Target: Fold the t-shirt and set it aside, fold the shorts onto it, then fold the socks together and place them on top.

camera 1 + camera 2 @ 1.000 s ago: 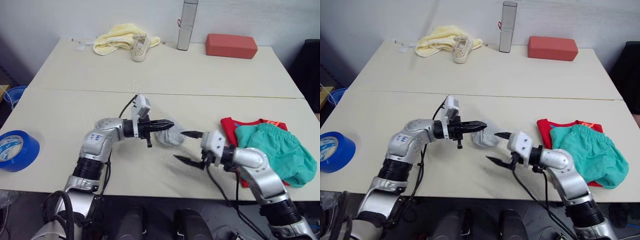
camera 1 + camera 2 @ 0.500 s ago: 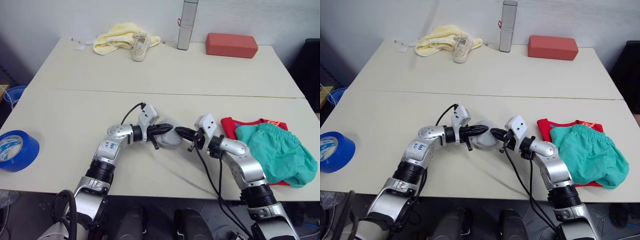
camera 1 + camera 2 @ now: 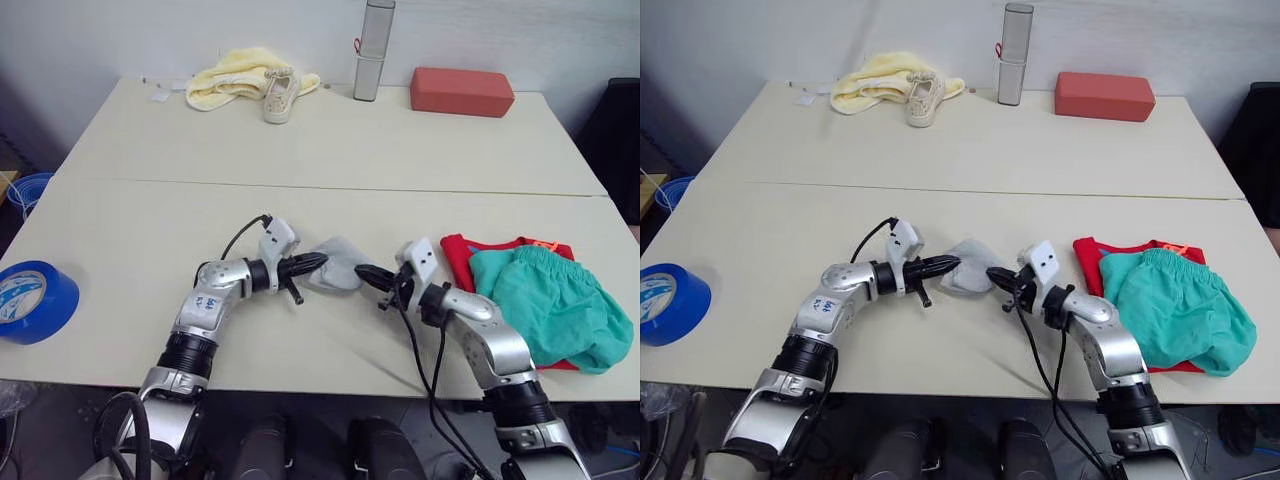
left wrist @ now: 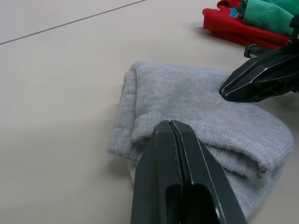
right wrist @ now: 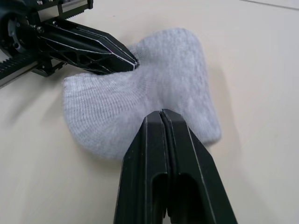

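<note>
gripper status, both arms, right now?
Left gripper: jaws closed, tip at one edge of the socks; a pinch on the fabric cannot be told.
Right gripper: jaws closed, tip at the opposite edge; likewise cannot be told.

The socks point(image 3: 335, 264) are plain light grey knit; the t-shirt point(image 3: 462, 252) is bright red and the shorts point(image 3: 555, 305) on it teal-green with an orange drawstring point(image 3: 545, 243). Both the left tool point(image 4: 174, 129) and the right tool point(image 5: 161, 115) have black fingers on silver-grey arms. The table point(image 3: 400, 140) is pale beige and carries a pale yellow cloth point(image 3: 232, 77), a white shoe point(image 3: 281, 95), a clear container point(image 3: 373, 48), a red block point(image 3: 461, 90) and a blue tape roll point(image 3: 33, 300).
</note>
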Controlling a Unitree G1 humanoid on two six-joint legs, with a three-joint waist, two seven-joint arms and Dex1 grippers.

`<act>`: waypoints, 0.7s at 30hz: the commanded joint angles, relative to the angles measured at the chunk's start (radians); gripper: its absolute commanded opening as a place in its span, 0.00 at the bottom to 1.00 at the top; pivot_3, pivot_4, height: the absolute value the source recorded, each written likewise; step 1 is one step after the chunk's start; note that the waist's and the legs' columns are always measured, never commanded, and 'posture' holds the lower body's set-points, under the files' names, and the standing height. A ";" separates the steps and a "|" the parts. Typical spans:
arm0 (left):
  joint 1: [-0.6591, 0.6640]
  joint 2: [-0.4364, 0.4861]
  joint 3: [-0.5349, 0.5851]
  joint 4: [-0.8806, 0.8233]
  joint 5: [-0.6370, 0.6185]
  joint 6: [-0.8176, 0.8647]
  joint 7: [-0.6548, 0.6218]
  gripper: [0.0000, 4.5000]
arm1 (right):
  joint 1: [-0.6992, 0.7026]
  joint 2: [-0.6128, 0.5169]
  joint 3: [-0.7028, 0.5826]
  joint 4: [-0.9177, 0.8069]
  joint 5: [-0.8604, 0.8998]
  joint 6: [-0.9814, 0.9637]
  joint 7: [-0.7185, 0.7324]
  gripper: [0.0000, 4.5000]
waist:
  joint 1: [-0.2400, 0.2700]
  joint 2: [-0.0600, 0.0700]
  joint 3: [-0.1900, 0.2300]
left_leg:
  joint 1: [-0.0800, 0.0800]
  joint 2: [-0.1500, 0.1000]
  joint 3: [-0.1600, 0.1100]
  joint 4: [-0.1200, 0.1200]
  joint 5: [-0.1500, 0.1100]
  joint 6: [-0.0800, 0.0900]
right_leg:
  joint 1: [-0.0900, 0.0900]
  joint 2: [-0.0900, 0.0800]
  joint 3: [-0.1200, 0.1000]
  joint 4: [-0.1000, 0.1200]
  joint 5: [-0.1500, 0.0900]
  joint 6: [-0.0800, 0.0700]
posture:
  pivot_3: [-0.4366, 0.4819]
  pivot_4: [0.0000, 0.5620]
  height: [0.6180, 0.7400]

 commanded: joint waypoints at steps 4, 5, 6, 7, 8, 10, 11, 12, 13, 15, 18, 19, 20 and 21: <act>0.006 0.016 0.029 -0.015 -0.027 -0.063 -0.049 0.00 | -0.095 -0.118 -0.065 -0.075 0.219 0.301 0.108 0.13 | 0.000 0.000 0.000 | 0.000 0.000 0.000 0.000 -0.001 0.001 | -0.001 0.000 0.000 0.000 0.000 0.000 | 0.48 0.27 1.00; 0.005 0.021 0.030 -0.009 -0.025 -0.069 -0.055 0.00 | -0.135 -0.140 -0.060 -0.043 0.216 0.336 0.112 0.20 | -0.001 0.000 0.000 | 0.000 0.000 0.000 0.000 -0.001 0.001 | -0.001 0.000 0.000 0.000 0.000 0.000 | 0.48 0.27 1.00; 0.004 0.025 0.029 -0.001 -0.021 -0.076 -0.057 0.00 | -0.184 -0.146 -0.067 0.010 0.209 0.367 0.090 0.28 | -0.003 0.000 0.000 | 0.000 0.000 0.000 0.000 -0.001 0.001 | -0.001 -0.001 0.000 0.000 0.000 0.000 | 0.48 0.27 1.00; 0.002 0.028 0.028 0.006 -0.018 -0.084 -0.060 0.00 | -0.241 -0.162 -0.064 0.070 0.210 0.434 0.083 0.35 | -0.005 0.000 0.000 | 0.000 0.000 0.000 0.000 -0.001 0.001 | -0.001 -0.001 0.000 0.000 0.000 0.000 | 0.48 0.27 1.00; 0.000 0.029 0.026 0.013 -0.015 -0.091 -0.062 0.00 | -0.293 -0.174 -0.055 0.132 0.197 0.464 0.088 0.42 | -0.005 0.001 0.000 | 0.000 0.000 0.000 0.000 -0.001 0.001 | -0.002 -0.001 0.000 0.000 0.000 0.000 | 0.48 0.27 1.00; -0.004 0.029 0.022 0.024 -0.009 -0.104 -0.064 0.00 | -0.388 -0.191 -0.033 0.249 0.175 0.528 0.102 0.58 | -0.007 0.001 0.001 | -0.001 0.000 0.000 -0.001 -0.001 0.001 | -0.002 -0.001 -0.001 0.000 0.000 0.000 | 0.48 0.27 1.00; -0.005 0.028 0.021 0.027 -0.009 -0.107 -0.064 0.00 | -0.432 -0.195 -0.010 0.308 0.155 0.538 0.123 0.64 | -0.008 0.001 0.001 | -0.001 0.000 0.001 -0.001 -0.001 0.001 | -0.002 -0.001 -0.001 0.000 0.000 0.000 | 0.48 0.27 1.00; -0.007 0.026 0.020 0.031 -0.009 -0.111 -0.063 0.00 | -0.468 -0.194 0.009 0.361 0.132 0.531 0.136 0.72 | -0.009 0.001 0.001 | -0.001 0.000 0.001 -0.001 -0.001 0.001 | -0.003 -0.001 -0.001 0.000 0.000 0.000 | 0.48 0.27 1.00; -0.007 0.026 0.020 0.033 -0.009 -0.115 -0.064 0.00 | -0.506 -0.192 0.042 0.420 0.101 0.523 0.155 0.78 | -0.009 0.001 0.001 | -0.001 0.000 0.001 -0.001 -0.001 0.001 | -0.003 -0.001 -0.001 0.000 0.000 0.000 | 0.48 0.27 1.00; -0.001 0.027 0.018 0.030 -0.007 -0.121 -0.063 0.00 | -0.589 -0.157 0.077 0.544 0.078 0.546 0.194 0.95 | -0.010 0.001 0.001 | -0.002 0.000 0.001 -0.001 -0.001 0.001 | -0.003 -0.001 -0.002 0.001 0.000 0.000 | 0.48 0.27 1.00; 0.001 0.030 0.016 0.032 -0.004 -0.127 -0.064 0.00 | -0.660 -0.127 0.097 0.661 0.054 0.553 0.255 0.99 | -0.020 0.001 0.001 | -0.003 0.000 0.002 0.000 -0.001 0.002 | -0.003 -0.001 -0.002 0.002 0.000 0.000 | 0.48 0.27 1.00; 0.003 0.032 0.014 0.031 -0.002 -0.129 -0.065 0.00 | -0.683 -0.114 0.107 0.703 0.036 0.538 0.271 0.99 | -0.022 0.001 0.001 | -0.003 0.000 0.002 0.000 -0.001 0.002 | -0.003 -0.001 -0.002 0.002 0.000 0.000 | 0.48 0.27 1.00; 0.006 0.034 0.013 0.030 0.000 -0.131 -0.066 0.00 | -0.704 -0.102 0.121 0.741 0.015 0.514 0.290 0.99 | -0.023 0.001 0.001 | -0.003 0.000 0.002 0.000 -0.001 0.002 | -0.003 -0.001 -0.002 0.002 0.000 0.000 | 0.48 0.27 1.00; 0.008 0.037 0.012 0.031 0.003 -0.135 -0.067 0.00 | -0.733 -0.080 0.134 0.790 -0.003 0.503 0.314 0.99 | -0.024 0.001 0.001 | -0.003 0.000 0.002 0.000 -0.001 0.002 | -0.003 -0.001 -0.002 0.002 0.000 0.000 | 0.48 0.27 1.00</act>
